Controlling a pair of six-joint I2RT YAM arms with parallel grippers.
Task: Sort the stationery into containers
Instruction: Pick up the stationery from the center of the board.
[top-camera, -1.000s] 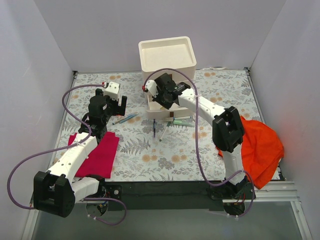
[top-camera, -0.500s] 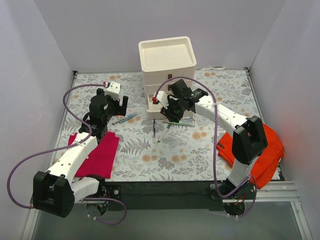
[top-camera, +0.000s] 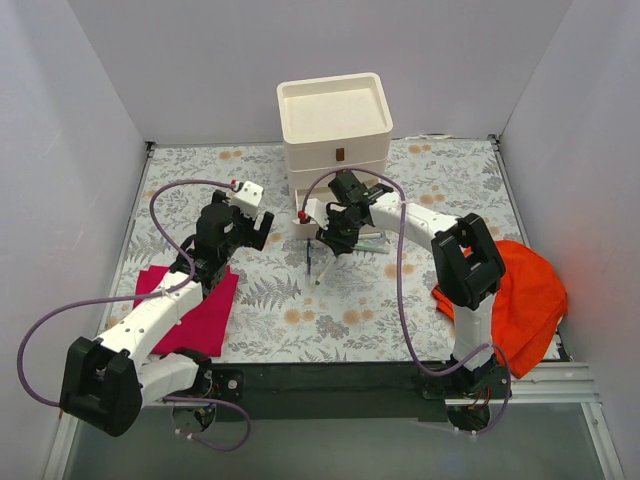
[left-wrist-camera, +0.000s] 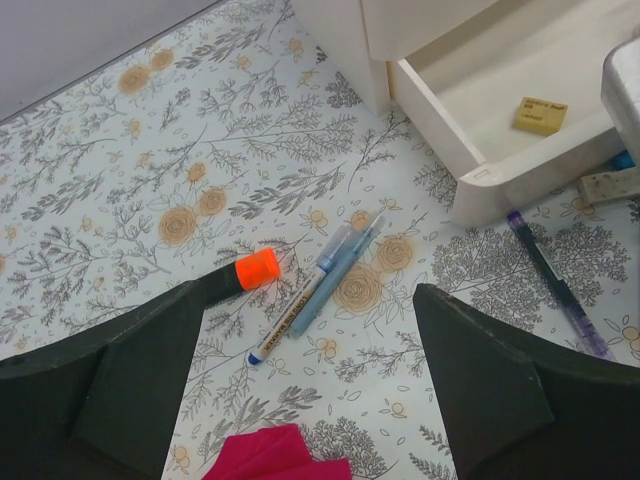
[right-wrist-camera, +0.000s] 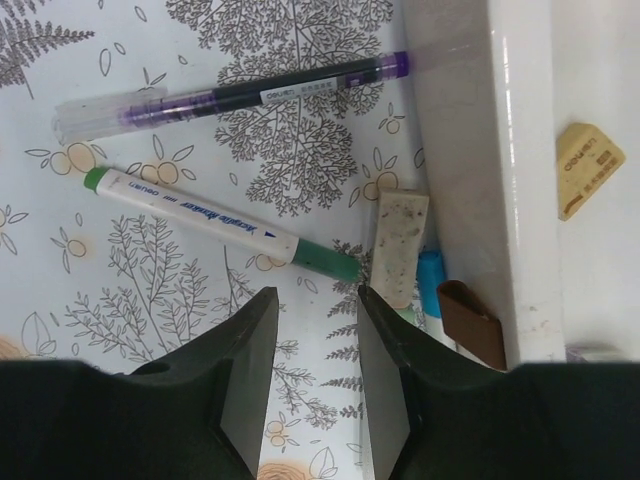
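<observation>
Pens (left-wrist-camera: 330, 272) lie before open drawer (left-wrist-camera: 478, 172), magenta cloth (top-camera: 205, 310) left, orange cloth (top-camera: 525, 295) right.

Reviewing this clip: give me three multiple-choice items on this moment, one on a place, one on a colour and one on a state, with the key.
1. Where is the tan eraser?
A. on the top tray
B. in the open drawer
C. on the magenta cloth

2. What colour is the cap of the marker under the left gripper?
A. green
B. orange
C. yellow

3. How is the left gripper?
A. shut on the marker
B. shut, empty
C. open, empty

Key:
1 B, the left wrist view shows it lying on the open drawer's floor.
2 B, the cap shows bright orange in the left wrist view.
3 C, its fingers stand wide apart with nothing held between them.
</observation>
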